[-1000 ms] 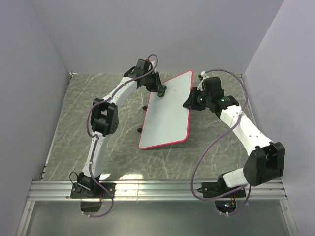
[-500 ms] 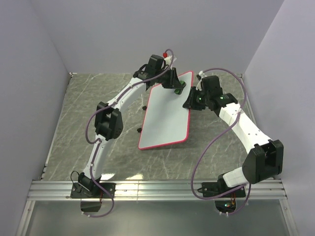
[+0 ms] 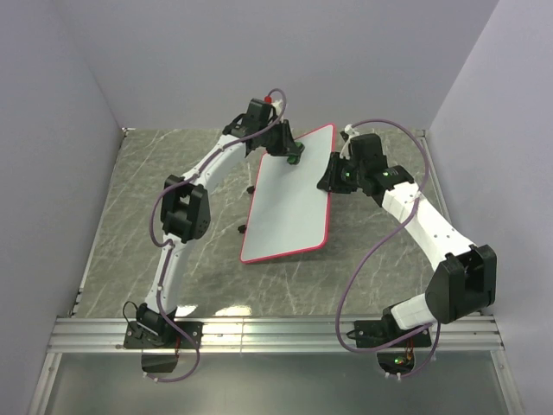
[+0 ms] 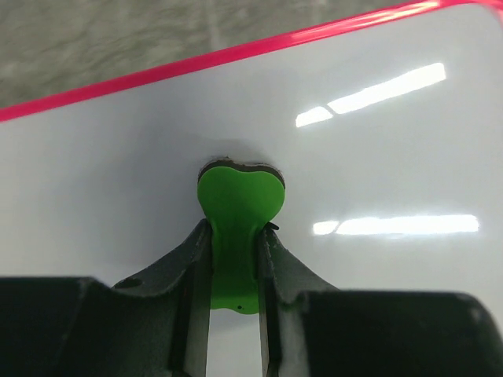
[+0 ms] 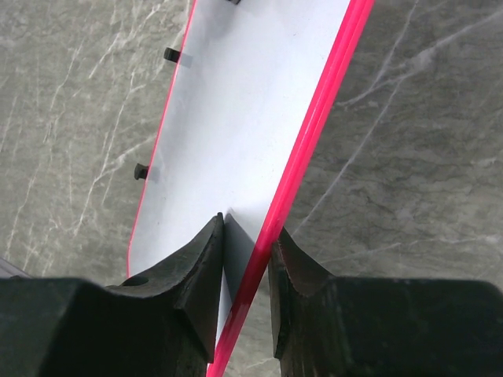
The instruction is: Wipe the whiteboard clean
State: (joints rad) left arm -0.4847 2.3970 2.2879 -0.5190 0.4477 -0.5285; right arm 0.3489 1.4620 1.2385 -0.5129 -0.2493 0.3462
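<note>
- The whiteboard [image 3: 289, 199] sits slantwise at the middle of the table [image 3: 155, 173], between your two arms, with black clips [image 5: 173, 55] along its left edge.
- Your right gripper [image 5: 245, 236] is clenched on the board's pink rim [image 5: 314, 133] at the right side near the far corner, evidently to steady it against the wiping.
- Your left gripper [image 4: 234, 243] grasps the green eraser [image 4: 238, 192] by its stem, with the pad pressed onto the board near the far edge so it can rub.
- No marks show on the white surface in view.

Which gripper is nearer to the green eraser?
Left. The left gripper holds the green eraser against the whiteboard; the right gripper clamps the board's right edge, apart from the eraser.
</note>
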